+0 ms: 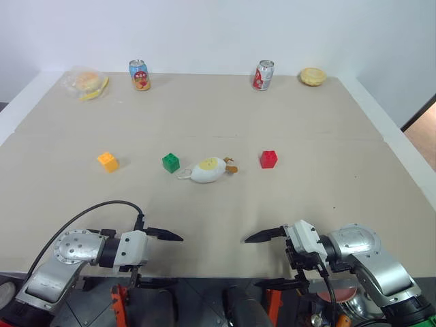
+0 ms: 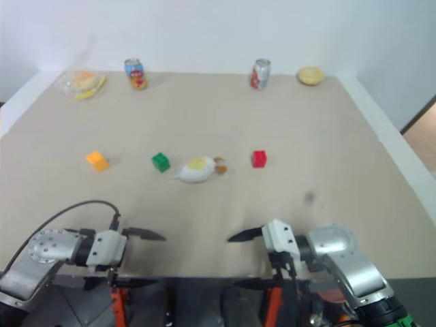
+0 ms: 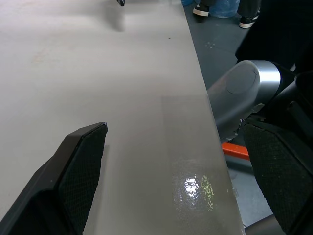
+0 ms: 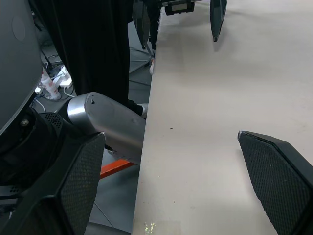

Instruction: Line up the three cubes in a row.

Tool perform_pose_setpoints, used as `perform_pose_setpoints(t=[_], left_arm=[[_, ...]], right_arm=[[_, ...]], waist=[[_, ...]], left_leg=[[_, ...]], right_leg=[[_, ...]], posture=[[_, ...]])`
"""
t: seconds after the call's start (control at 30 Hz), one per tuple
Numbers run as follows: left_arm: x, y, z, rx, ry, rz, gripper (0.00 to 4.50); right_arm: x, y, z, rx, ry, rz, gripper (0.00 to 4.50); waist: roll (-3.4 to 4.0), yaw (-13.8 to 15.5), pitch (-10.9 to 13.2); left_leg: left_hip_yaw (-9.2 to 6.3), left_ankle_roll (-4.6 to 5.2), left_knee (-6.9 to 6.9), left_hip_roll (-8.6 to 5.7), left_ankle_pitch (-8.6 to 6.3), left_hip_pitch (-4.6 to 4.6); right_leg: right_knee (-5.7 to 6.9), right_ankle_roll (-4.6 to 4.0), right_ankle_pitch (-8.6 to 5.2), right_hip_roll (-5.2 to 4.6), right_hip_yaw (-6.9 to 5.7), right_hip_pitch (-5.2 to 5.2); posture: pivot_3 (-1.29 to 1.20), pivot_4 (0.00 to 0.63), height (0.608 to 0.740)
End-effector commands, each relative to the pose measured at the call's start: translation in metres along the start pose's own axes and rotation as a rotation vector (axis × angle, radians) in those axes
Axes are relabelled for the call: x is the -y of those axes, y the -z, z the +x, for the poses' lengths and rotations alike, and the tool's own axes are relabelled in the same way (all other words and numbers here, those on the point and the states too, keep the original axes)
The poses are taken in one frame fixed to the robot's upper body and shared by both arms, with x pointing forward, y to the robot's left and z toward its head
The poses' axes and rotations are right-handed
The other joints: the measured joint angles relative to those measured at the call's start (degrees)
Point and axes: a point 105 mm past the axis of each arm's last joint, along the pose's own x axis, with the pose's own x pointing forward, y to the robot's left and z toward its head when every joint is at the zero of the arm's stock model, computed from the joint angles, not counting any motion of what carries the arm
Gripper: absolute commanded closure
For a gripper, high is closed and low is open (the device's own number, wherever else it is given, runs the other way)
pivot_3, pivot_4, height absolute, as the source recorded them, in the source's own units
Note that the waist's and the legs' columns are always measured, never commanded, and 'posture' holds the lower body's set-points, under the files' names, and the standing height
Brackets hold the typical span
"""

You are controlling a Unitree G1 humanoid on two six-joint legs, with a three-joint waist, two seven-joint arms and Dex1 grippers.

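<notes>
Three cubes stand apart across the middle of the beige table (image 1: 225, 116): an orange-yellow cube (image 1: 107, 161) at the left, a green cube (image 1: 170, 162) right of it, and a red cube (image 1: 268, 159) further right. My left gripper (image 1: 170, 259) and right gripper (image 1: 255, 262) hover at the table's near edge, well short of the cubes, pointing at each other. Both are open and hold nothing. Each has one finger over the tabletop and the other past the edge. The wrist views show the wide-apart left fingers (image 3: 78, 166) and right fingers (image 4: 274, 171).
A white-and-yellow egg-shaped toy (image 1: 208, 169) lies between the green and red cubes. Two soda cans (image 1: 139, 75) (image 1: 263, 75), a bagged sandwich (image 1: 86, 83) and a bun (image 1: 313, 76) line the far edge. A person's dark trouser legs (image 4: 98, 44) stand beside the table.
</notes>
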Motion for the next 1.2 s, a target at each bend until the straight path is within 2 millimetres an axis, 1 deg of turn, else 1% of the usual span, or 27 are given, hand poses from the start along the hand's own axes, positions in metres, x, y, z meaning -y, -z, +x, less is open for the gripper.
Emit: perform_pose_setpoints(t=[0.03,0.17,0.5,0.57,0.63,0.67,0.73,0.8,0.83,0.9,1.0,1.07,1.13,1.2], left_arm=[[0.0,-0.004,-0.002,0.014,0.001,0.022,0.04],[0.001,-0.008,-0.002,0.03,0.032,-0.011,0.04],[-0.001,-0.009,-0.003,0.034,0.045,0.0,0.04],[-0.004,-0.012,-0.005,0.049,0.026,-0.019,0.04],[-0.014,-0.017,-0.009,0.069,-0.028,-0.046,0.04],[-0.023,-0.021,-0.012,0.089,-0.072,-0.069,0.04],[-0.044,-0.032,-0.017,0.144,-0.189,-0.124,0.04],[-0.067,-0.042,-0.023,0.193,-0.312,-0.157,0.04],[-0.079,-0.047,-0.028,0.221,-0.378,-0.173,0.04],[-0.094,-0.054,-0.035,0.265,-0.475,-0.196,0.04],[-0.103,-0.058,-0.041,0.294,-0.564,-0.211,0.04],[-0.106,-0.058,-0.044,0.314,-0.612,-0.224,0.04],[-0.109,-0.059,-0.046,0.33,-0.654,-0.23,0.04],[-0.113,-0.061,-0.049,0.359,-0.697,-0.238,0.04]], right_arm=[[0.001,-0.004,0.0,-0.004,-0.017,-0.038,0.0],[0.0,-0.005,0.003,-0.001,-0.026,-0.034,0.0],[0.001,-0.005,0.003,0.005,-0.028,-0.031,0.0],[0.001,-0.006,0.003,0.009,-0.029,-0.027,0.0],[0.005,-0.013,0.0,0.037,-0.011,-0.016,0.0],[0.01,-0.019,-0.002,0.059,0.014,-0.008,0.0],[0.031,-0.037,-0.007,0.104,0.096,-0.012,0.0],[0.064,-0.052,-0.01,0.121,0.219,-0.018,0.0],[0.084,-0.062,-0.011,0.146,0.309,-0.019,0.0],[0.118,-0.074,-0.013,0.183,0.45,0.0,0.0],[0.155,-0.078,-0.007,0.193,0.594,0.028,0.0],[0.172,-0.08,0.0,0.206,0.655,0.057,0.0],[0.182,-0.08,0.008,0.209,0.671,0.084,0.0],[0.191,-0.076,0.017,0.192,0.679,0.127,0.0]], waist=[[0.0,0.0,0.0],[0.0,0.0,0.0],[0.0,0.0,0.0],[0.0,0.0,0.0],[0.0,0.0,0.0],[0.0,0.02,0.0],[0.02,-0.04,0.02],[0.02,-0.21,0.04],[-0.03,-0.36,0.06],[-0.07,-0.37,0.06],[-0.08,-0.31,0.04],[-0.08,-0.28,0.05],[-0.08,-0.24,0.05],[-0.08,-0.2,0.05]], left_leg=[[0.0,0.0,0.0,0.0,0.0,0.0],[0.0,0.0,0.02,0.0,0.0,0.03],[-0.01,0.01,0.03,0.0,0.0,0.03],[-0.01,0.01,0.05,0.0,0.01,0.04],[-0.01,0.01,0.07,0.0,0.01,0.04],[-0.02,0.01,0.09,0.01,0.01,0.04],[-0.04,0.02,0.17,0.01,0.02,0.04],[-0.04,0.03,0.38,0.07,0.03,0.04],[-0.06,0.05,0.45,0.08,0.04,0.03],[-0.14,0.08,0.55,0.07,0.07,0.09],[-0.2,0.13,0.57,0.08,0.13,0.08],[-0.18,0.14,0.57,0.11,0.14,0.04],[-0.17,0.14,0.54,0.09,0.13,-0.08],[-0.19,0.12,0.44,0.07,0.11,-0.14]], right_leg=[[0.0,0.0,0.0,0.0,0.0,0.0],[0.01,0.02,0.01,0.0,0.0,0.02],[0.02,0.04,0.03,0.02,0.0,0.04],[0.04,0.05,0.03,0.02,0.0,0.05],[0.06,0.05,0.03,0.03,0.0,0.06],[0.08,0.05,0.03,0.03,0.0,0.06],[0.16,0.07,0.05,0.05,0.0,0.06],[0.21,0.13,0.21,0.12,0.0,0.08],[0.21,0.13,0.31,0.16,0.0,0.08],[0.2,0.15,0.49,0.21,0.0,0.14],[0.2,0.12,0.56,0.29,-0.02,0.17],[0.2,0.13,0.52,0.3,-0.02,0.17],[0.2,0.27,0.48,0.3,0.01,0.13],[0.2,0.43,0.52,0.3,0.03,0.08]], posture=[[0.0,0.15,0.733],[0.0,0.15,0.733],[0.0,0.15,0.733],[0.0,0.15,0.733],[0.0,0.15,0.733],[0.0,0.15,0.733],[0.0,0.15,0.733],[0.0,0.15,0.733],[0.0,0.15,0.733],[0.0,0.15,0.733],[0.0,0.15,0.733],[0.0,0.15,0.733],[0.0,0.15,0.733],[0.0,0.15,0.733]])
